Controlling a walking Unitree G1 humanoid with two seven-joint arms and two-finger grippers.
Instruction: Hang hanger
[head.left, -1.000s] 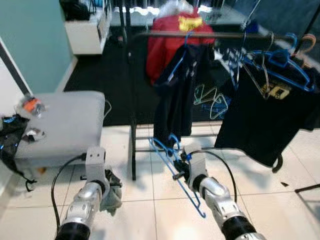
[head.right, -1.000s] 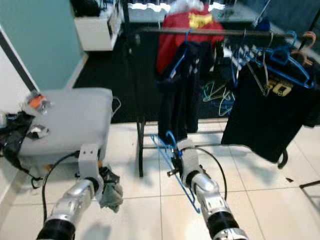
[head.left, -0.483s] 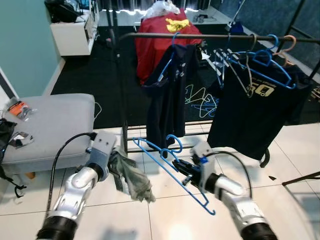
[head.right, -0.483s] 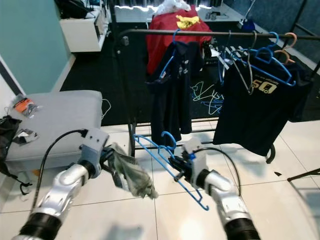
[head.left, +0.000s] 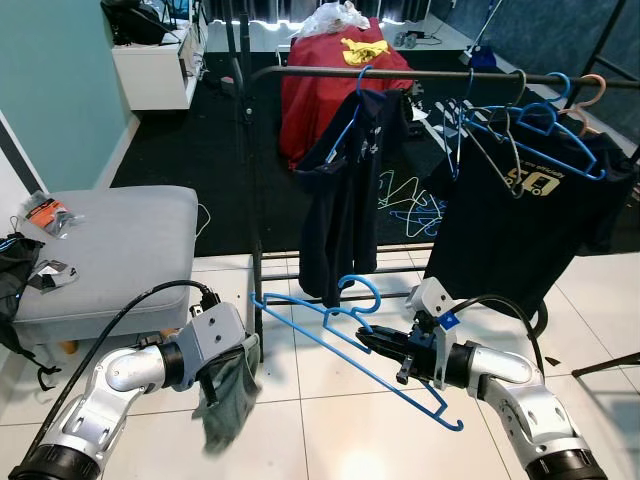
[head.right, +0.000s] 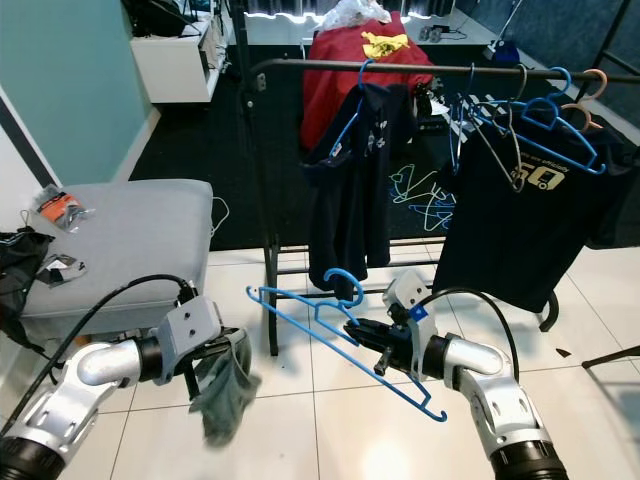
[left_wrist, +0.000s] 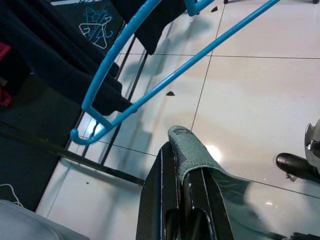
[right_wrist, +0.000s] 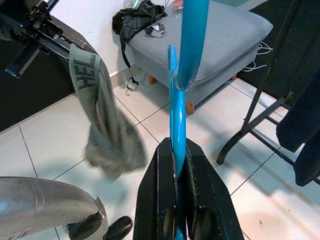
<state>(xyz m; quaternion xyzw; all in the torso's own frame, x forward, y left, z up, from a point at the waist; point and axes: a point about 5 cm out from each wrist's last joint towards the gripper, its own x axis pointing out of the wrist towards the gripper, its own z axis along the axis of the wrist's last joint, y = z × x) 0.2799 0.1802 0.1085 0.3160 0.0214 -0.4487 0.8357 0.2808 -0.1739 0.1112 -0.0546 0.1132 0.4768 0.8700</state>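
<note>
Two tools were up, low in front of the robot over the white tiled floor (head.left: 330, 440). Left tool (head.left: 222, 372) was clamped on one grey-green cloth (head.left: 226, 405), which hung limp below it; in the left wrist view the cloth (left_wrist: 192, 155) sat pinched between the black fingers (left_wrist: 162, 200). Right tool (head.left: 372, 343) was closed on one empty blue hanger (head.left: 345, 335), gripping the shoulder just below the hook; hanger was tilted, hook up, one end toward the rack post, other end low by the right forearm. Right wrist view: shoulder (right_wrist: 176, 130) between the fingers (right_wrist: 197, 200).

Just beyond, one black clothes rack (head.left: 400, 75), its post (head.left: 252, 200) right behind the held hanger's left end. On the rail: one dark shirt on a blue hanger (head.left: 340, 190), one black printed tee (head.left: 520, 220) with several hangers bunched above it, blue, wire and one tan, count unclear. Loose hangers (head.left: 405, 200) lay on the dark floor behind the rack.

Left: one grey ottoman (head.left: 105, 250) carrying small packets (head.left: 45, 215); dark fabric (head.left: 12, 290) at its edge. Farther back one red garment (head.left: 325, 70), a white cabinet (head.left: 155, 70)
</note>
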